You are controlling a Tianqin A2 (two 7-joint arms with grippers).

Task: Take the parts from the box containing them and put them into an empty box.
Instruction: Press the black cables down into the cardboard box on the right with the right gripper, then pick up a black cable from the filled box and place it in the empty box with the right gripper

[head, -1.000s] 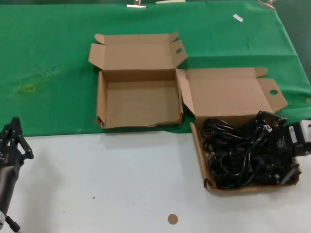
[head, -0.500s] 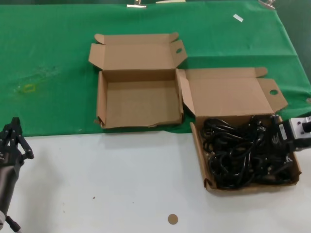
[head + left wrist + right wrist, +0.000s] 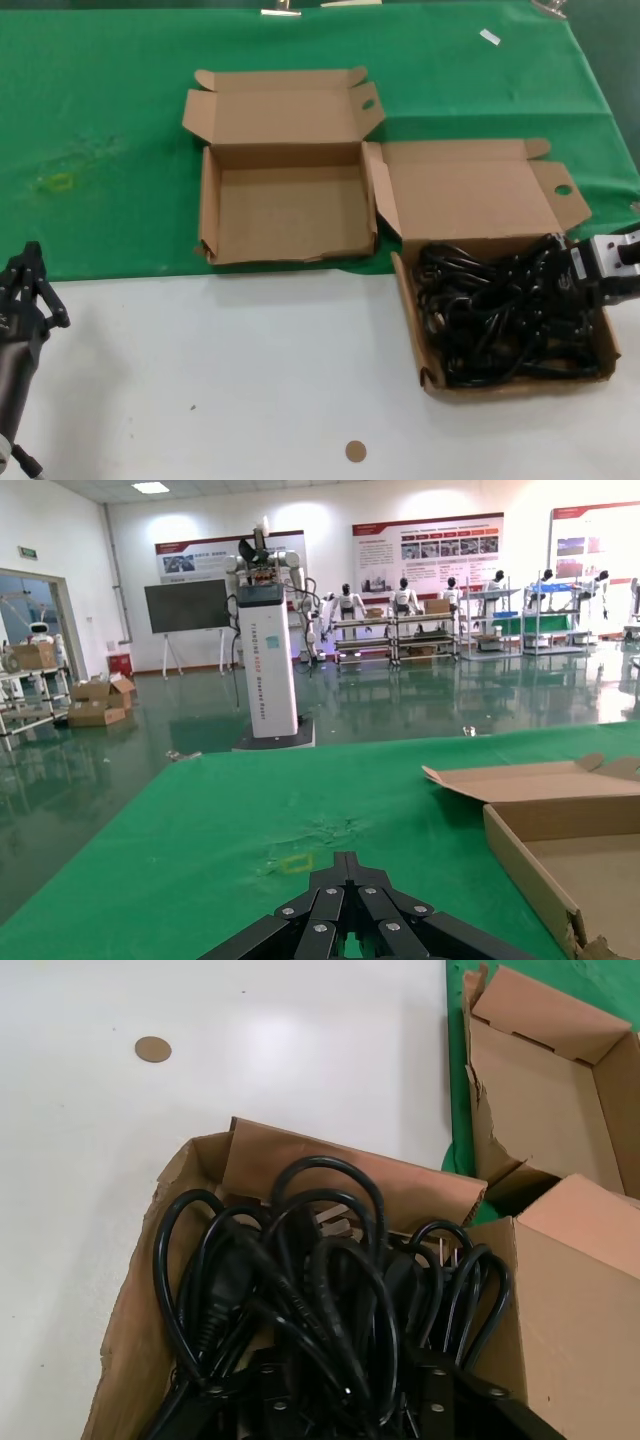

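Right wrist view looks straight down into the pile: black power cables [image 3: 320, 1290] coiled over one another, one moulded plug [image 3: 213, 1312] lying among the loops, and only the black linkage of the right gripper [image 3: 420, 1405] reaching into them, so whether its fingers are apart or together cannot be told. From the head view the same gripper [image 3: 570, 285] sits low over the far right part of the box of cables [image 3: 432, 375], its body coming in over the right wall. That box stands on the white tabletop [image 3: 230, 380], with bare surface in front of it and to its left, where a small brown disc [image 3: 355, 451] lies. Farther back, on the green cloth [image 3: 100, 120], the empty box [image 3: 210, 200] lies just beside the full one, lid open. The left gripper [image 3: 25, 290] hangs at the near left edge, well apart from both boxes; its wrist view shows its fingers [image 3: 345, 905] closed to a point.
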